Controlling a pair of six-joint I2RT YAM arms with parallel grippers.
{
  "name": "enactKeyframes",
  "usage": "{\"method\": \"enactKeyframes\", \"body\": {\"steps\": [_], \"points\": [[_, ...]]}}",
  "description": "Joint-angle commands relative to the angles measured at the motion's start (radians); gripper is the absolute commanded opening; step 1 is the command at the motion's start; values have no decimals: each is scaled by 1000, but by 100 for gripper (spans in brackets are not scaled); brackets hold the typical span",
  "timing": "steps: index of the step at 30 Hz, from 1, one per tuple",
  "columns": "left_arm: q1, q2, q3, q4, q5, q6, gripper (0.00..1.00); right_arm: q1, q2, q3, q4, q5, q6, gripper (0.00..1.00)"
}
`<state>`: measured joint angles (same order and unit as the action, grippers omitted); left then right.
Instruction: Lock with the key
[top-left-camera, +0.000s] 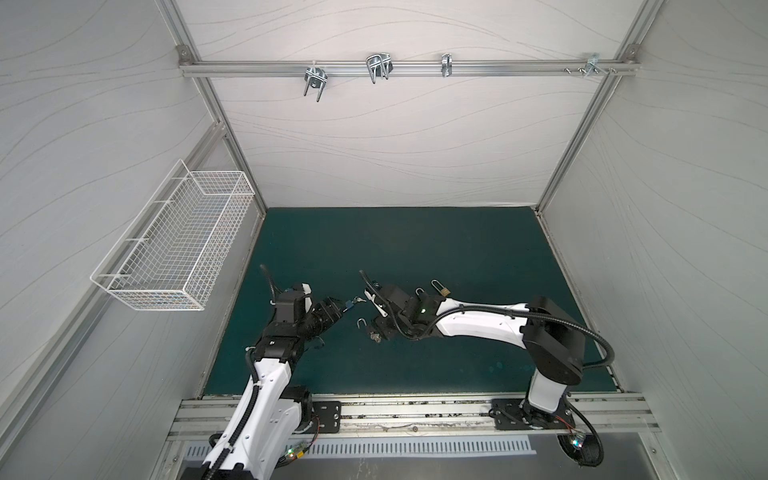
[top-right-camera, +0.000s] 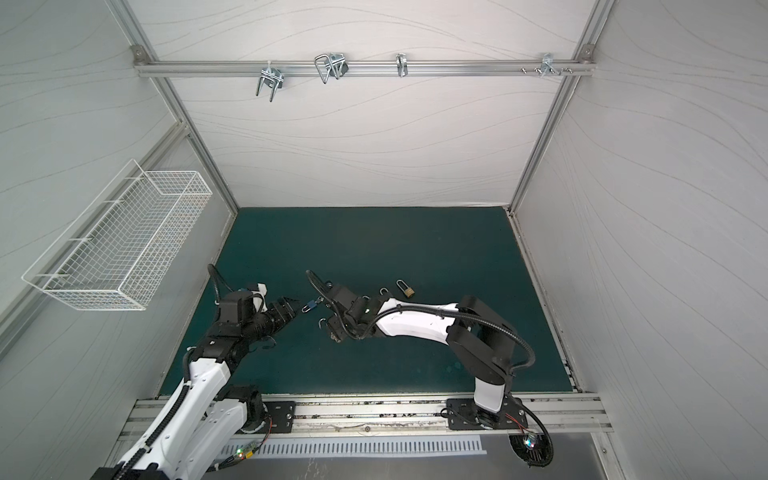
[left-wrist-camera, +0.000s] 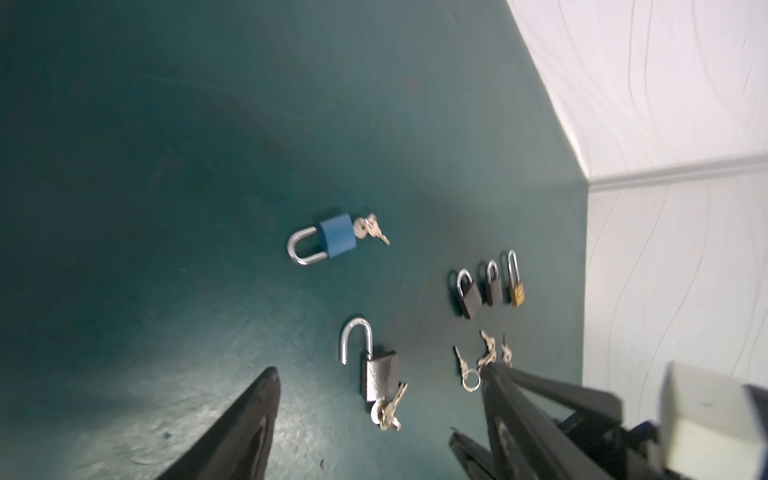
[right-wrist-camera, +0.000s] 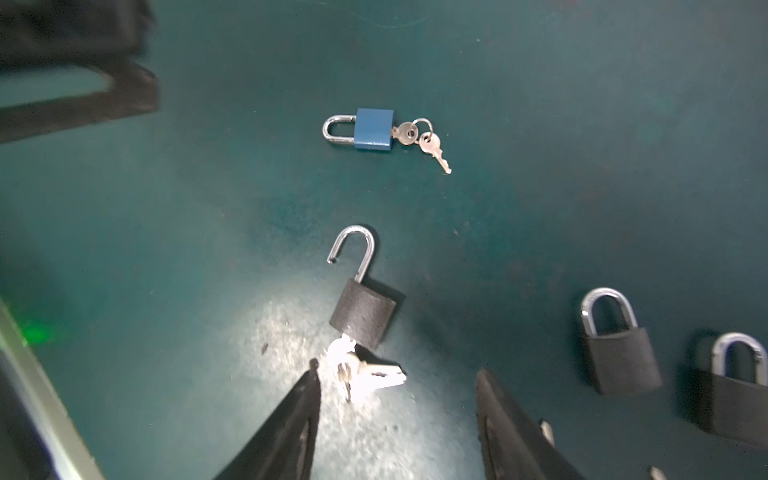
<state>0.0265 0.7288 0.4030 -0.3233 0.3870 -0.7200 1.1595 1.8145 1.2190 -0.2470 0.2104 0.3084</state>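
Black padlock (right-wrist-camera: 363, 318) flat, open shackle (right-wrist-camera: 368, 249) away from right end effector (right-wrist-camera: 397, 370)

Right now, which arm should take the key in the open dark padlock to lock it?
Right, probably. The right gripper is open right at the keys in the open dark padlock. The left gripper, also open, sits nearer the blue padlock, whose shackle is already shut.
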Motion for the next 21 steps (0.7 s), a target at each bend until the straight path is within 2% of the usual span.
{"method": "enactKeyframes", "body": {"steps": [1,8,11,21], "points": [[77,-38,6,23,82,-27,77,21,61,67,-74,60,94,61],[176,-64,6,-18,100,-11,77,35,175,156,-127,60,100,64],[188,-57,14,-15,111,-10,77,37,209,187,-153,50,107,68],[190,-65,13,-29,118,-1,77,58,306,271,-222,87,68,68]]}}
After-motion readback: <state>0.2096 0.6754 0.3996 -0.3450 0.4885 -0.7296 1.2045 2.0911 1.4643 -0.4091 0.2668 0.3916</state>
